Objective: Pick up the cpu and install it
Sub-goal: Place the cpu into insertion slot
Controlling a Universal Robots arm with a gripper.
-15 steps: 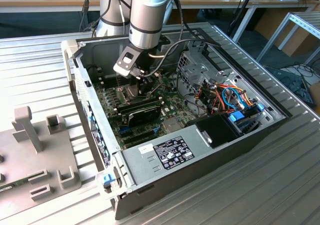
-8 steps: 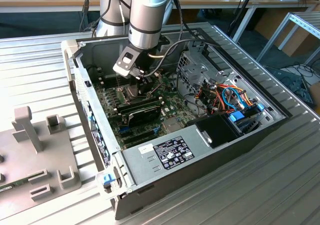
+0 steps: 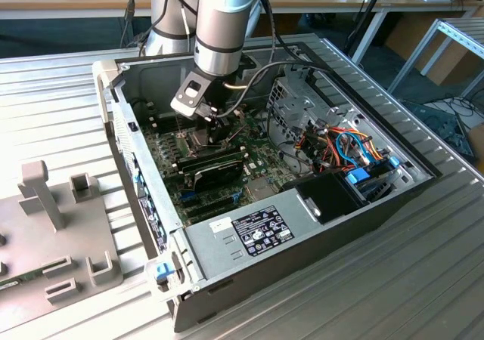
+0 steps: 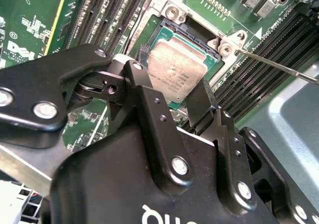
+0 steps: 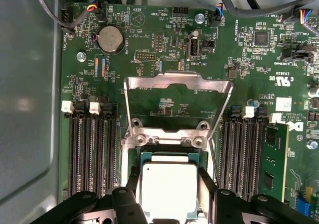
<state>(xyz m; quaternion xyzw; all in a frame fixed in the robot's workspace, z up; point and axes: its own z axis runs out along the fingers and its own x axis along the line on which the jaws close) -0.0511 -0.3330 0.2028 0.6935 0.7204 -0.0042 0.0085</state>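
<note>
Ribbed metal counter carries an open case. Inside, the pincer holds the cpu by 2 opposite edges at the socket on the green board, with the frame swung open; whether it sits fully in, unclear.

The exterior view shows one robot arm with one gripper. It also shows one open computer case, one green motherboard inside it, one grey power supply box, and one grey fixture plate on the exterior view's left. In the first wrist view the board carries one cpu, one hinged socket frame with two screws at its base, one round coin battery, one green memory stick and four white slot latches, two on each side of the socket.
</note>
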